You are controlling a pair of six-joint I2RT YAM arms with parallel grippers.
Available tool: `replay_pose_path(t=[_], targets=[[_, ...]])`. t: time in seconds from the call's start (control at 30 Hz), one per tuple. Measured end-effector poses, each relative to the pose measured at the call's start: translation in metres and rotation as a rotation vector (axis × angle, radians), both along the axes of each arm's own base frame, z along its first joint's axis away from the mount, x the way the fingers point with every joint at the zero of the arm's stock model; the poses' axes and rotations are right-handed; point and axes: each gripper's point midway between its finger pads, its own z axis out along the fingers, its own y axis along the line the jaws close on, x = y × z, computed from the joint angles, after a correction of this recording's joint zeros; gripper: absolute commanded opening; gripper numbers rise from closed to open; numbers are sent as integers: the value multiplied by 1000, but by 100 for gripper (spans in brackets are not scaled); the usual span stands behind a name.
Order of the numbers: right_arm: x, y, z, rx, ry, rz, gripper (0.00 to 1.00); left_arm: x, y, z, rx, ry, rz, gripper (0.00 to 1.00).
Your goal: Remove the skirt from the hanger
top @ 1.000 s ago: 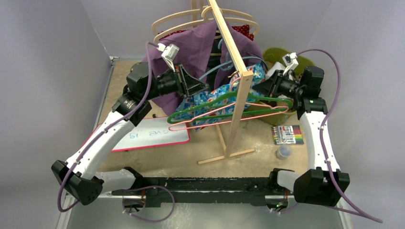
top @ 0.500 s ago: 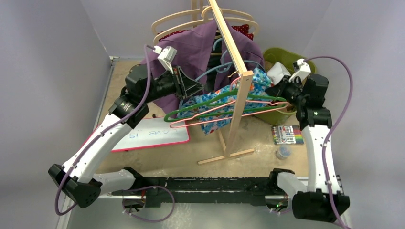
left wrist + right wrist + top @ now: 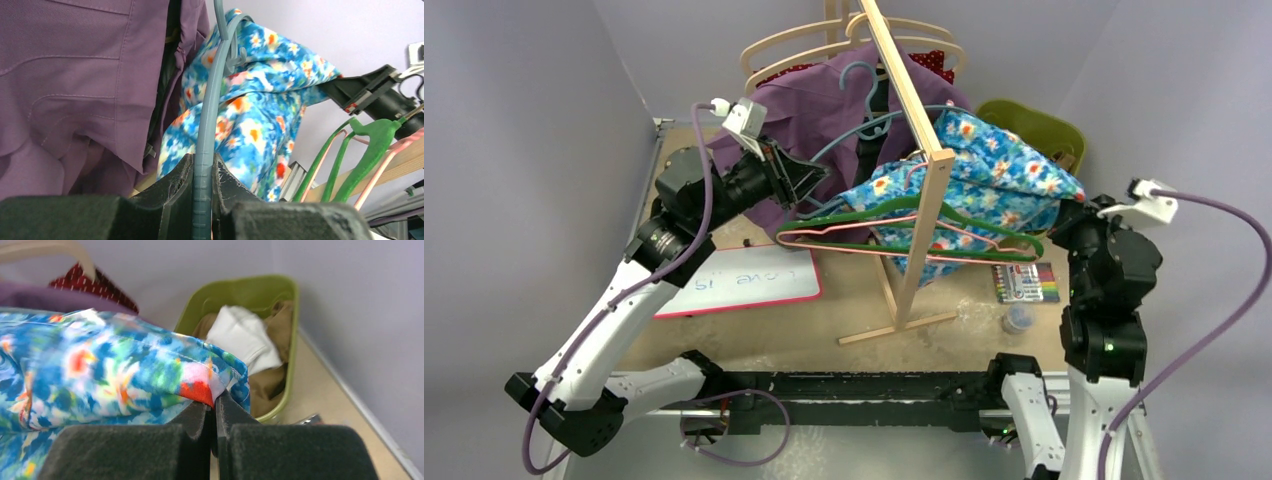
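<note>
On the worktop [image 3: 824,330], the near things are a pack of markers [image 3: 1027,283] at 4 o'clock from the wooden rack [image 3: 921,250] and a whiteboard [image 3: 744,285] at 8 o'clock from it.

The right gripper [image 3: 1064,212] is raised at 3 o'clock from the rack post. Its wrist view shows the jaws pressed together on the hem of the floral skirt [image 3: 100,365], with the fabric's edge pinched right at the tips [image 3: 215,405]. From there the skirt [image 3: 994,170] stretches out toward 9 o'clock, back to the rack, above a green hanger [image 3: 874,208] that hangs on the rail.

The left gripper [image 3: 809,180] sits at 9 o'clock from the post. Its jaws [image 3: 202,170] stand narrow, clamped on the arm of a grey-blue hanger [image 3: 205,130]. That arm runs up from the jaws, and the skirt [image 3: 250,110] drapes just at its 3 o'clock side, touching it.

A purple garment [image 3: 824,100] hangs behind the left gripper, toward 12 o'clock. Farther off, at 1 o'clock from the post, stands an olive-green bin [image 3: 235,292] holding white and tan cloth.
</note>
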Motion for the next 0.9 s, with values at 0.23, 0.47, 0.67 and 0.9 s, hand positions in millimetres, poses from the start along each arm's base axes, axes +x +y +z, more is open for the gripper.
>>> replay_pose_path(t=[0.23, 0.47, 0.67, 0.9], targets=[[-37, -37, 44, -65, -122, -226, 0, 0, 4, 3, 12, -29, 15, 0], [-60, -48, 79, -134, -184, -302, 0, 0, 4, 3, 21, -40, 15, 0], [-81, -50, 106, -190, -237, -313, 0, -1, 5, 4, 25, -50, 15, 0], [-143, -49, 142, -217, -428, -339, 0, -9, 11, 2, 24, -62, 14, 0]])
